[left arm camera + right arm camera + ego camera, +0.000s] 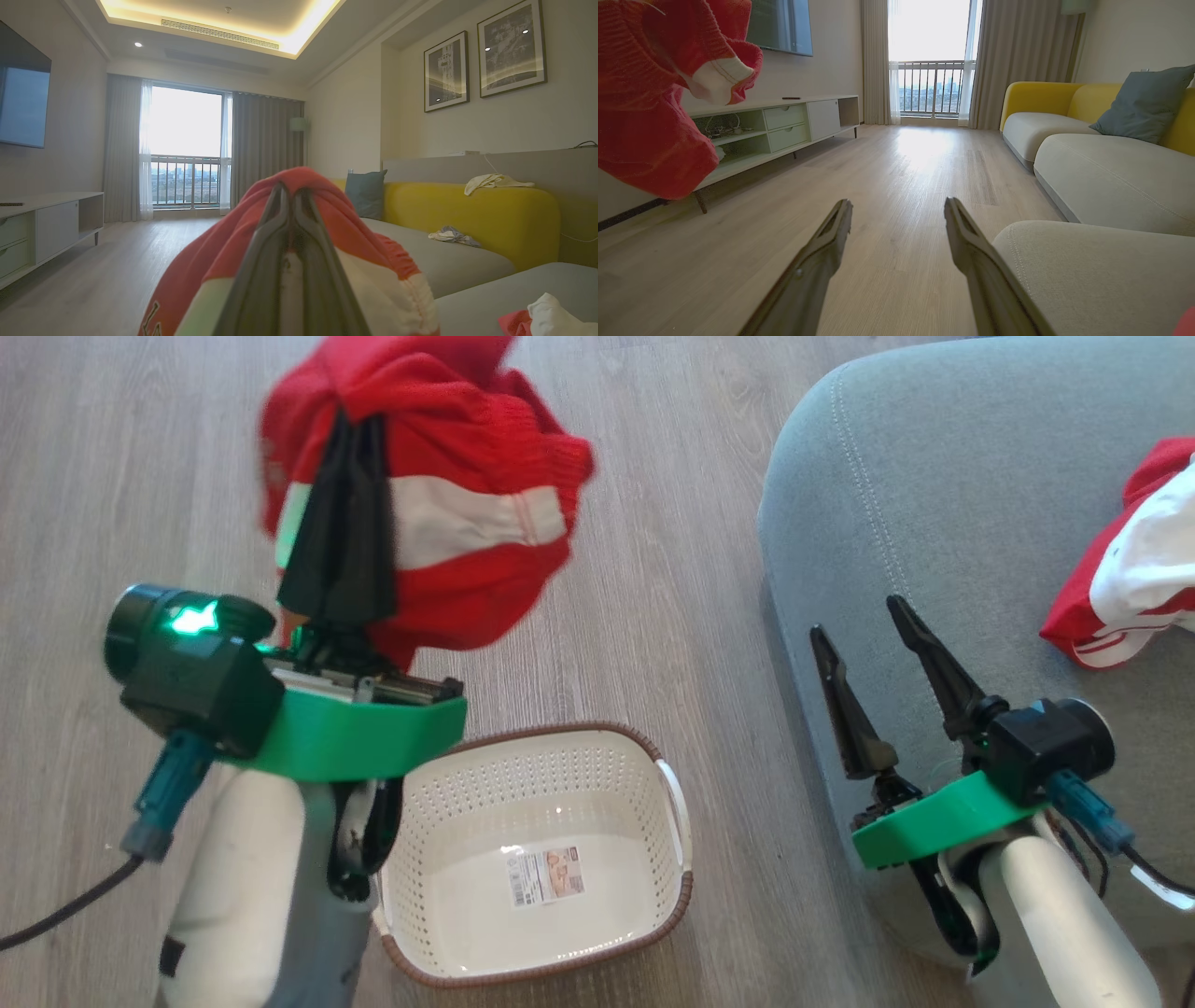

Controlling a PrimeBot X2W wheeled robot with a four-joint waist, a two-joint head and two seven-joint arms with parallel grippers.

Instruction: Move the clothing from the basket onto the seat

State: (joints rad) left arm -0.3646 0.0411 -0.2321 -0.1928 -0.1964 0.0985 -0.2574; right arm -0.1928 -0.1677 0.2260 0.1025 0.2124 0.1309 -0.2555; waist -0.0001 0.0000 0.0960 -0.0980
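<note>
My left gripper (353, 425) is shut on a red garment with a white band (467, 457), holding it bunched in the air over the floor, up and left of the basket. In the left wrist view the closed fingers (261, 261) pinch that clothing (355, 233). The cream basket (560, 733) stands on the floor with only a barcode sticker inside. My right gripper (857, 618) is open and holds nothing, at the left edge of the grey-green seat (952, 504). Another red and white garment (1130, 579) lies on the seat at the right.
Wood floor (653, 569) runs between the basket and the seat. A low TV cabinet (784, 126) lines the left wall. The sofa's yellow back (467, 214) carries a blue-grey cushion (366, 193) and loose cloths. A black cable (65, 905) trails from my left wrist.
</note>
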